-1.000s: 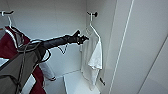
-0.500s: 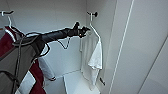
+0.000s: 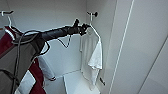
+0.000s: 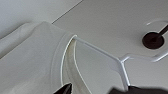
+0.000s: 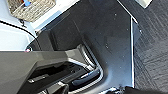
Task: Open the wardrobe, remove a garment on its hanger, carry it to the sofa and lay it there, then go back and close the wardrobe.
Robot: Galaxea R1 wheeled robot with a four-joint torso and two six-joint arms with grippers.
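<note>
jaws open at hanger (image 4: 117, 60) | left arm (image 3: 60, 32) outstretched | wardrobe (image 3: 140, 50) open

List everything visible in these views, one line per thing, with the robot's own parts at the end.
wardrobe: one, white, open, with a white interior and its door standing at the right of the head view.
garment: one, white T-shirt, hanging inside the wardrobe on the right.
hanger: one, thin white, inside the T-shirt's collar, its hook over a dark peg.
jacket: one, maroon with white sleeves, hanging at the left from a white hook.
basket: one, woven tan, seen in the right wrist view.
floor: dark carpet, seen in the right wrist view.
left arm: one, black, reaching to the hanger.
left claw: one, dark, at the top of the hanger.
</note>
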